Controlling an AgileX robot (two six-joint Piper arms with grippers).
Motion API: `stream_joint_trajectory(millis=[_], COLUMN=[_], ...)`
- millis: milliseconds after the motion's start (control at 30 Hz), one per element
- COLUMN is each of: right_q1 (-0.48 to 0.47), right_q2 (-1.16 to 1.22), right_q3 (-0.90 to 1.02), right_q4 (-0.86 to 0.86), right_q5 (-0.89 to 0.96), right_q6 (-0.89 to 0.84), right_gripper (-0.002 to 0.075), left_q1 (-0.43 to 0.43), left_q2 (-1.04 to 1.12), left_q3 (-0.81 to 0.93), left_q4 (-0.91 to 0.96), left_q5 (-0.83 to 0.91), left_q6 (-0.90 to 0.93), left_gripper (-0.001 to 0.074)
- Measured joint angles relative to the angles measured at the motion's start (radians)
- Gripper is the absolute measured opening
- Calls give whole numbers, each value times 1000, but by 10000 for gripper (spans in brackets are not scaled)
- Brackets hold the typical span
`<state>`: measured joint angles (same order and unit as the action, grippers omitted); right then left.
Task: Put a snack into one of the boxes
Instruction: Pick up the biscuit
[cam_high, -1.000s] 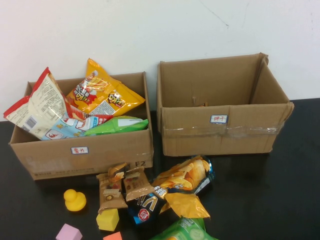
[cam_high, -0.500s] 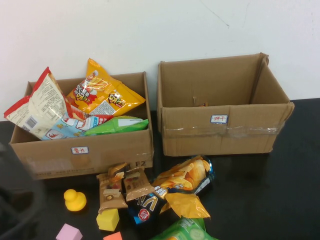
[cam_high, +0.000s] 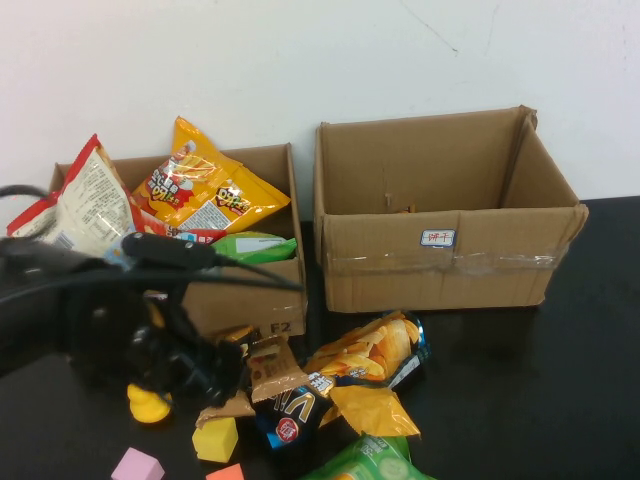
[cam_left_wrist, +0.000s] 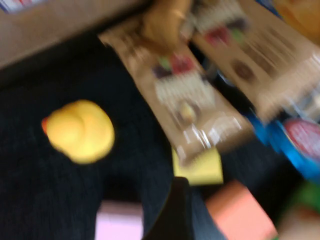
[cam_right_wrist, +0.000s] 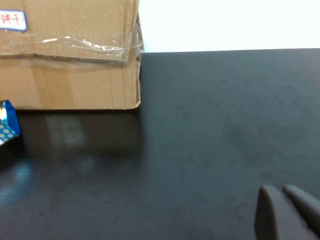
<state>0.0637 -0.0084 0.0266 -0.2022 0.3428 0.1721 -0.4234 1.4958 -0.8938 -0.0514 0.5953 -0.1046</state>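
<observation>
Loose snacks lie on the black table in front of two cardboard boxes: two brown packets (cam_high: 275, 368), an orange chip bag (cam_high: 370, 350), a blue packet (cam_high: 290, 415) and a green bag (cam_high: 370, 462). The left box (cam_high: 270, 300) holds several snack bags. The right box (cam_high: 440, 265) looks nearly empty. My left gripper (cam_high: 185, 365) hovers, blurred, over the left brown packet beside the duck. In the left wrist view the brown packets (cam_left_wrist: 190, 100) lie just ahead. My right gripper (cam_right_wrist: 280, 192) is shut and empty, high over bare table to the right of the right box (cam_right_wrist: 70, 60).
A yellow duck (cam_high: 148, 408), a yellow block (cam_high: 216, 438), a pink block (cam_high: 137, 466) and an orange block (cam_high: 226, 472) lie at the front left. The left wrist view also shows the duck (cam_left_wrist: 80, 131) and the yellow block (cam_left_wrist: 200, 167). A white wall stands behind the boxes.
My left arm has swept in from the left edge and now reaches over the duck and the left brown packet. The snacks and boxes have not moved.
</observation>
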Motion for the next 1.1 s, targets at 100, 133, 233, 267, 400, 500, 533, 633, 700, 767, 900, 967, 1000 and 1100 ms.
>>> stream_joint_trajectory(millis=[100, 133, 233, 267, 400, 500, 533, 633, 700, 767, 900, 967, 1000, 1100], right_q1=[0, 0, 0, 0, 0, 0, 0, 0, 0, 0, 0, 0, 0, 0], right_q2=[0, 0, 0, 0, 0, 0, 0, 0, 0, 0, 0, 0, 0, 0], right_q3=[0, 0, 0, 0, 0, 0, 0, 0, 0, 0, 0, 0, 0, 0], right_q4=[0, 0, 0, 0, 0, 0, 0, 0, 0, 0, 0, 0, 0, 0], right_q5=[0, 0, 0, 0, 0, 0, 0, 0, 0, 0, 0, 0, 0, 0], right_q6=[0, 0, 0, 0, 0, 0, 0, 0, 0, 0, 0, 0, 0, 0], right_gripper=[-1, -1, -1, -1, -1, -1, -1, -1, -1, -1, -1, -1, -1, -1], left_q1=[0, 0, 0, 0, 0, 0, 0, 0, 0, 0, 0, 0, 0, 0], left_q2=[92, 114, 185, 206, 282, 332, 350, 401, 424, 441, 457, 460, 460, 462], left_q3=[-19, -20, -20, -21, -26, -27, -27, -27, -27, -27, -29, -29, -29, -29], left_q4=[51, 51, 70, 73, 77, 77, 77, 80, 82, 84, 86, 88, 87, 91], left_q5=[-103, -137, -261, -307, -462, -532, -541, -556, -565, -575, -595, -603, -610, -628], left_q6=[-69, -78, -92, -93, -98, -102, -102, -100, -100, -98, -82, -75, -72, -54], left_gripper=[627, 631, 638, 640, 640, 640, 640, 640, 636, 628, 619, 619, 619, 601])
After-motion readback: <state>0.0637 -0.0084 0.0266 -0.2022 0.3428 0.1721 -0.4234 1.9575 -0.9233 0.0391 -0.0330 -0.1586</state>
